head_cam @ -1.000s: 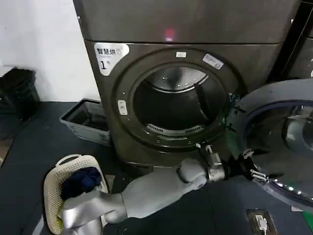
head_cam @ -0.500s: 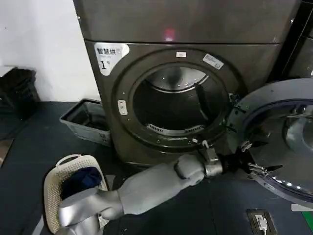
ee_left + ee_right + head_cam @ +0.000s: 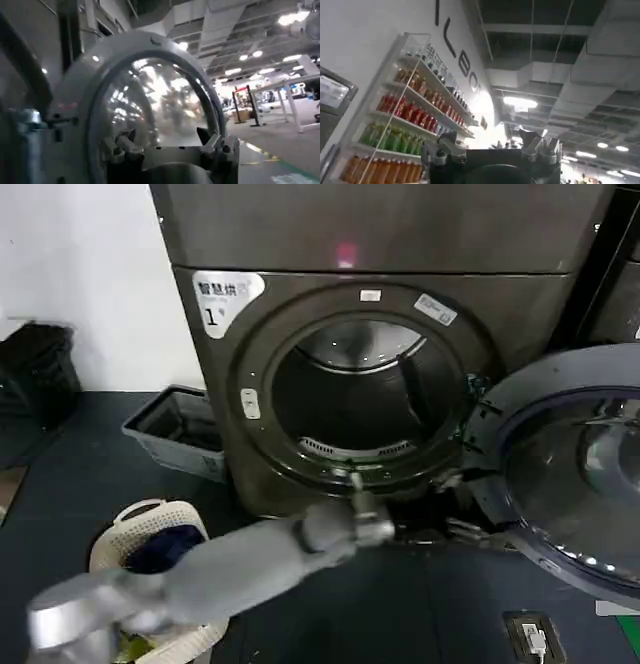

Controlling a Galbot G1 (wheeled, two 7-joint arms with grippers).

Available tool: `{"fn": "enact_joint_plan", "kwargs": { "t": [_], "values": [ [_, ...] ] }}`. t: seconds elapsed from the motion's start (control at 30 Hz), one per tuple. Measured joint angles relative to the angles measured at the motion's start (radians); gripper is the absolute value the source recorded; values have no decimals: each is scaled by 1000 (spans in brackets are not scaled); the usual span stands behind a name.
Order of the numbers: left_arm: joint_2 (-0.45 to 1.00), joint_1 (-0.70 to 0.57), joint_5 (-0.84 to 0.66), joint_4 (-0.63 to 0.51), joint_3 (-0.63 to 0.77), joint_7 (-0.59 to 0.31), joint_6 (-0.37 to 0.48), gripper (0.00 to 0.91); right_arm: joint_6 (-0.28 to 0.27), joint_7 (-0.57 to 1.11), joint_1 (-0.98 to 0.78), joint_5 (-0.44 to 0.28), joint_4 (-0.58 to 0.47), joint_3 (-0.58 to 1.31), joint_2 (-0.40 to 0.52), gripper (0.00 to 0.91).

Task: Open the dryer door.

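The dryer (image 3: pixel 380 374) in front of me was a big dark grey-brown machine with a white label marked "1" near its top left corner, and its round hole stood wide open so I could see the shiny steel drum inside. The dryer door (image 3: pixel 570 469) was a big round one with a grey inner side and dark glass in the middle. It hung swung all the way out on the right side of the machine.

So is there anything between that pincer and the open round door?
Nothing lies there. In the head view the left pincer hangs open just short of the dryer door, with only dark floor in the gap.
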Motion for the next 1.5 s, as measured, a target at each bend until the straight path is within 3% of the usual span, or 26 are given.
{"fn": "enact_joint_plan", "kwargs": {
  "t": [0.13,0.27,0.5,0.63,1.03,1.2,1.5],
  "values": [
    [109,-3,-14,-85,9,-2,-31,907,27,12,1,5,9,14,-10,907],
    [239,-6,-20,-181,6,1,-34,907,19,46,-1,36,4,38,-21,907],
    [512,-33,-2,-323,-11,-29,68,907,43,46,11,36,1,62,-33,907],
    [629,-44,20,-374,-12,-48,103,907,68,38,7,-3,-17,79,-46,907],
    [874,-66,53,-391,-14,-22,310,907,111,-1,16,-22,-78,86,-80,907],
    [954,-69,134,-387,-27,57,354,907,128,-4,34,-45,-93,68,-92,907],
    [1114,136,313,-363,-189,135,389,907,123,-3,73,-59,-81,21,-110,907]
  ]
}}
